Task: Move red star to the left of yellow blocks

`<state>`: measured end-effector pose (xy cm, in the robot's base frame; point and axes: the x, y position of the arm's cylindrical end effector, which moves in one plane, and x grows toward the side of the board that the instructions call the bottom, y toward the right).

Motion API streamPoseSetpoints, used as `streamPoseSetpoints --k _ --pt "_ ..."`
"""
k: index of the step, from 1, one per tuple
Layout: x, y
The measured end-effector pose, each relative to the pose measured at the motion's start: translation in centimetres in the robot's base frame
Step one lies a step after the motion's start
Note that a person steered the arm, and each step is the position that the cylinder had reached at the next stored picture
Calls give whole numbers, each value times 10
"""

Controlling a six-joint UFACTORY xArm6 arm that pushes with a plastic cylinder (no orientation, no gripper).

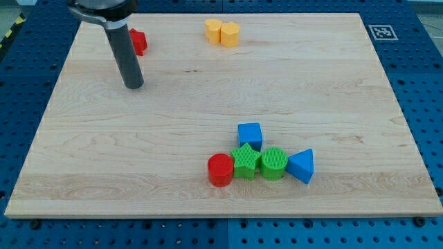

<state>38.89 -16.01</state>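
The red star [139,41] lies near the view's top left, partly hidden behind my rod. Two yellow blocks [222,32] sit side by side, touching, at the view's top centre; the red star is well to their left. My tip [133,86] rests on the board just below and slightly left of the red star, apart from it.
A cluster sits at the view's lower middle: a red cylinder [221,169], a green star [246,161], a green cylinder [274,164], a blue triangle [302,166] and a blue cube [250,135]. A marker tag [381,32] is at the board's top right corner.
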Motion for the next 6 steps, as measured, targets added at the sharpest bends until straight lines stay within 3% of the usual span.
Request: streamPoseSetpoints --k 6 --pt "-64 -32"
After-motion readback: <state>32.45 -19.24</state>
